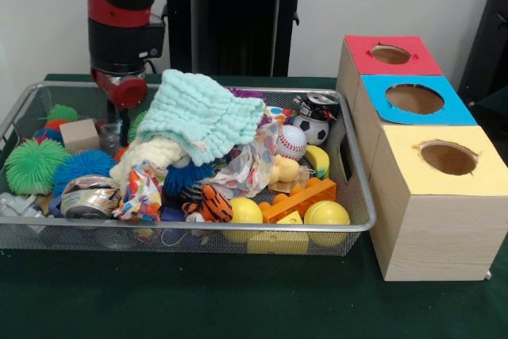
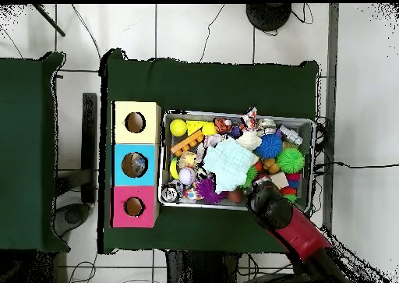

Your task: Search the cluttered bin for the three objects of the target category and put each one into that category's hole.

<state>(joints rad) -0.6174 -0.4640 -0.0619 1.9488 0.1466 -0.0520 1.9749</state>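
Note:
The wire mesh bin (image 1: 190, 232) is full of toys. One can (image 1: 89, 196) lies on its side at the bin's front left; it also shows in the overhead view (image 2: 290, 134). A second can (image 1: 317, 105) stands at the back right corner, close to the boxes, and shows in the overhead view (image 2: 170, 192). I see no third can in the bin. The blue-topped hole (image 1: 414, 98) is in the middle box; in the overhead view (image 2: 134, 164) something greyish shows inside it. My gripper (image 1: 121, 121) reaches down into the bin's back left, beside a mint cloth (image 1: 202, 117); its tips are hidden.
The red-topped hole (image 1: 390, 54) and the yellow-topped hole (image 1: 448, 157) flank the blue one. Green (image 1: 32, 166) and blue (image 1: 79, 168) puff balls, a wooden block (image 1: 79, 134), a soccer ball (image 1: 313, 129), a baseball (image 1: 291, 142), yellow balls (image 1: 326, 216) and an orange brick (image 1: 298, 198) crowd the bin.

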